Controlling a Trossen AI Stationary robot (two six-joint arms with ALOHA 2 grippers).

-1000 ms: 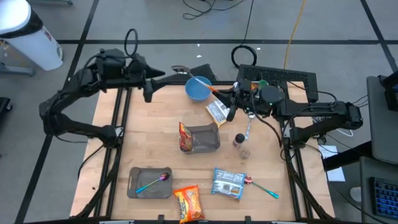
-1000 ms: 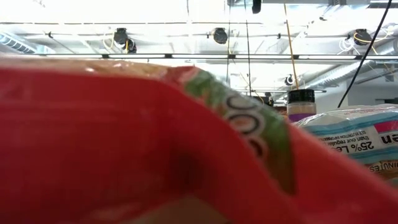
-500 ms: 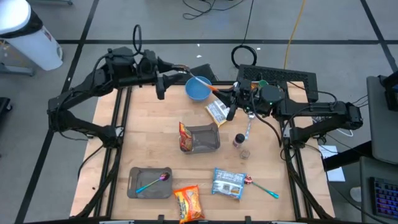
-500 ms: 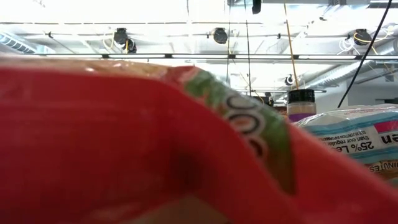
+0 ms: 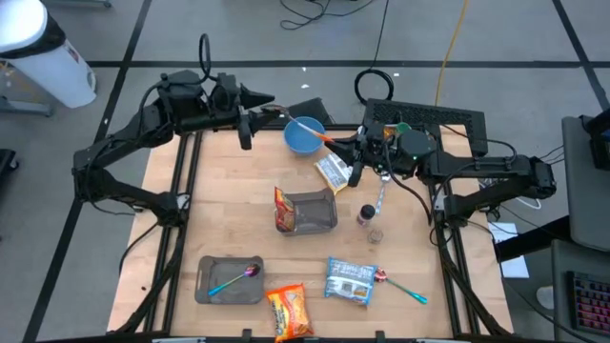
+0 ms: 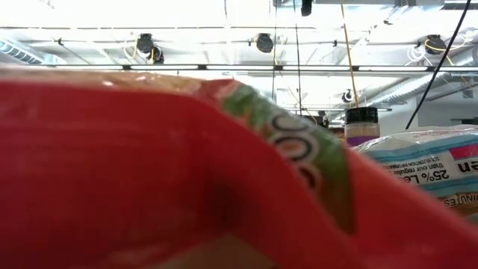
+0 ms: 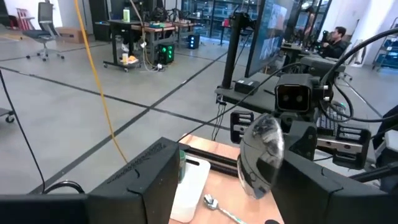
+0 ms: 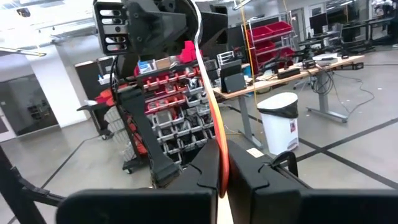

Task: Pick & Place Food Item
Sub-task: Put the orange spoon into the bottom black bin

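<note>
the right end effector [image 5: 355, 145] is pinching an orange-handled spoon [image 5: 307, 124] shut over the blue bowl [image 5: 304, 139]; the left end effector [image 5: 270, 100] is closing its half-open fingers near that spoon's silver head. bring the left fingers in slowly at the spoon head.

Bare worktop [image 5: 205, 205] along the left side; centre blocked by mesh basket [image 5: 312, 211], far edge by blue bowl [image 5: 304, 138], near edge by packets [image 5: 350, 280].
</note>
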